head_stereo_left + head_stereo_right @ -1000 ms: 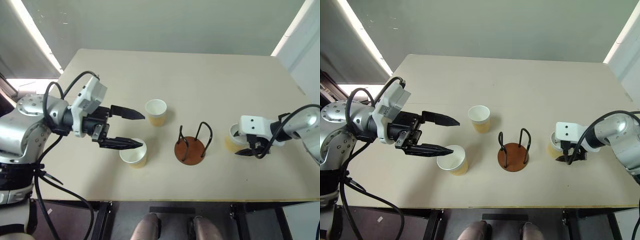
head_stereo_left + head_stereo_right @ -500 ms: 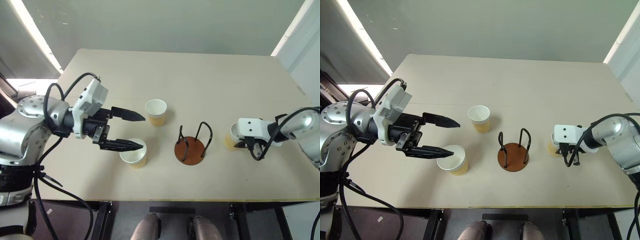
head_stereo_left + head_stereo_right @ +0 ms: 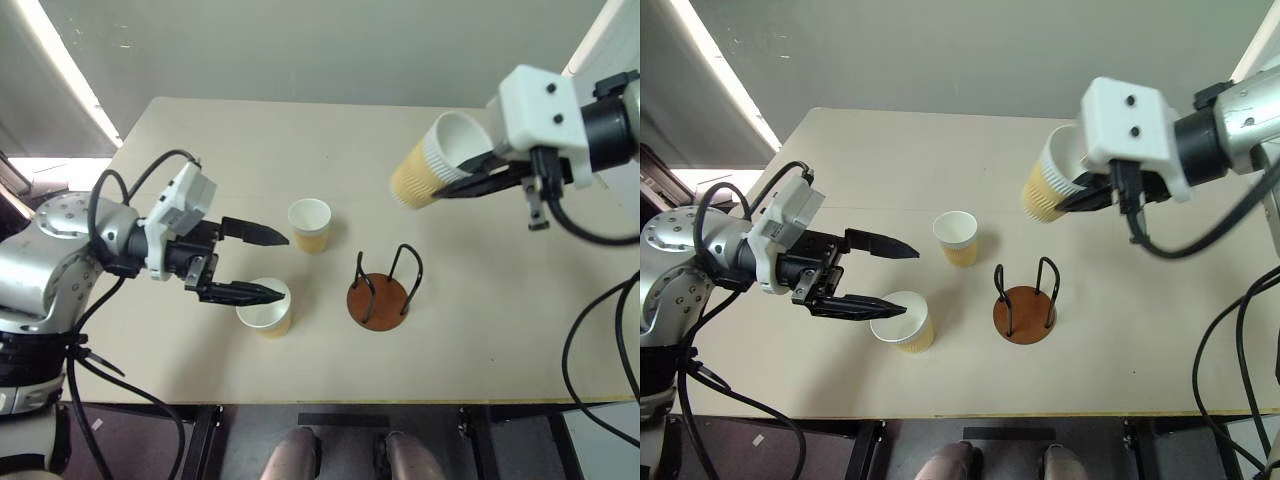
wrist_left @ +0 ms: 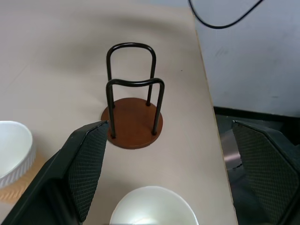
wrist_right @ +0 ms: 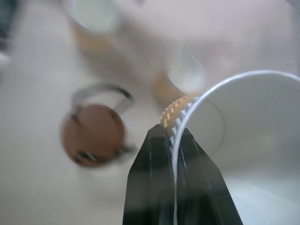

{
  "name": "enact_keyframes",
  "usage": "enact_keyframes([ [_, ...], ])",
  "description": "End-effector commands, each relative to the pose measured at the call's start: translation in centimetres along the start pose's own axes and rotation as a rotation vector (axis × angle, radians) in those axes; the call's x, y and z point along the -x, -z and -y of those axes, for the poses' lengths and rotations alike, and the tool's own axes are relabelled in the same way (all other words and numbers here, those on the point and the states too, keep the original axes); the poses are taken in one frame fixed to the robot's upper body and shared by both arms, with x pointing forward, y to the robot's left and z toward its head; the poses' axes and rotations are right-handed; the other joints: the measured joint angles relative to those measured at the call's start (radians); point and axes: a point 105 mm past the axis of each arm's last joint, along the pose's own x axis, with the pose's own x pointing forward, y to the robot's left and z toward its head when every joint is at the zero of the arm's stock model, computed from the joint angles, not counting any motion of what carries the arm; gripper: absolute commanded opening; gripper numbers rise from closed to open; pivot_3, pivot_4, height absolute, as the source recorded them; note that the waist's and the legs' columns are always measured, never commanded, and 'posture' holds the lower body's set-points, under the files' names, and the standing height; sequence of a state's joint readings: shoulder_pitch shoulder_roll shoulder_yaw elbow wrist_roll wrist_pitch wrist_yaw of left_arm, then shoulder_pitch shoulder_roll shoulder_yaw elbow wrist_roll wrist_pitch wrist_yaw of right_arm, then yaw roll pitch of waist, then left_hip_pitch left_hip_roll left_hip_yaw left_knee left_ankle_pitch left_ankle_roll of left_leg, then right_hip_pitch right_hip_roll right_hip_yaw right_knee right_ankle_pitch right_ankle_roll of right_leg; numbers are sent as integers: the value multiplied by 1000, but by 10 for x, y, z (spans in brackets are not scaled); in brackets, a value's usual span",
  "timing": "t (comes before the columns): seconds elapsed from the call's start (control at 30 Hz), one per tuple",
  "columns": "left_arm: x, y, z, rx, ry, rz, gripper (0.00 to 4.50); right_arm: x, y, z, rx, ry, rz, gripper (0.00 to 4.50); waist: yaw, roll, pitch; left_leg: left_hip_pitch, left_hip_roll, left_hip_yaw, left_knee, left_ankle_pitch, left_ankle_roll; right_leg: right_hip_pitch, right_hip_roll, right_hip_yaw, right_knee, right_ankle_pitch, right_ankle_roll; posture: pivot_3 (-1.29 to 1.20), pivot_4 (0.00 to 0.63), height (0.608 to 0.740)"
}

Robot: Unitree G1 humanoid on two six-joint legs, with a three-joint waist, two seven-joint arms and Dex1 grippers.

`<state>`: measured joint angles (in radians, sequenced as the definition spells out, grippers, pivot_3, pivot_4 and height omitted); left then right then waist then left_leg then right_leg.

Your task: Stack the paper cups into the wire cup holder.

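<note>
Head views: right gripper (image 3: pixel 478 172) pinches the rim of one paper cup (image 3: pixel 428 162), tilted, high above the table (image 3: pixel 480 330), likely for carrying to the empty wire cup holder (image 3: pixel 380 288). Left gripper (image 3: pixel 268 264) spread wide, empty, beside near cup (image 3: pixel 264 307); far cup (image 3: pixel 310 224) stands behind.

Left wrist view: holder ahead, upright.

Right wrist view: fingers (image 5: pixel 157 187) clamp the cup wall.

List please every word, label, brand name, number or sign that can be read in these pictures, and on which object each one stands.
None: no readable text in any view.
Paper cups: the one held at its rim by the right tool, the far one on the table and the near one are plain, without print.
Wire cup holder: plain disc base, no label.
Left tool and right tool: no marking on their housings.
</note>
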<state>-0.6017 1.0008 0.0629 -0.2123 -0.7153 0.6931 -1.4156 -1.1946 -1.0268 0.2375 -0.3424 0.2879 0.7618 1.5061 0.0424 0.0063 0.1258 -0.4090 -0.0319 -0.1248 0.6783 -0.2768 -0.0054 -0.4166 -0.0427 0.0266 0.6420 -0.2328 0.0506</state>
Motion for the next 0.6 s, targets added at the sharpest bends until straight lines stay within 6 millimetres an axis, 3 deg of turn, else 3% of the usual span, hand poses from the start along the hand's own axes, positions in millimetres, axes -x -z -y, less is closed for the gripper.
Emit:
enact_keyframes([
  [0.03, -1, -10, -1, -50, 11, 9, 4500, -4, -8, -7, 10, -41, 11, 17, 0, 0, 0, 0, -1, 0, 1, 0, 0, 0, 0, 0, 0, 0, 0, 0, 150, 740],
  [0.27, -7, -13, -4, -58, 33, 16, 4500, -25, 6, -11, 32, -84, -45, 17, -4, 0, 0, 1, 0, 1, 2, 0, 0, 0, 0, 0, 1, 0, 0, 0, 150, 740],
  [0.6, -8, -15, -4, -59, 36, 18, 4500, -39, 6, -25, 45, -155, -47, 17, -5, 0, 0, 0, 0, 1, 1, 0, 0, 0, 0, 0, 1, 0, 0, 0, 150, 740],
])
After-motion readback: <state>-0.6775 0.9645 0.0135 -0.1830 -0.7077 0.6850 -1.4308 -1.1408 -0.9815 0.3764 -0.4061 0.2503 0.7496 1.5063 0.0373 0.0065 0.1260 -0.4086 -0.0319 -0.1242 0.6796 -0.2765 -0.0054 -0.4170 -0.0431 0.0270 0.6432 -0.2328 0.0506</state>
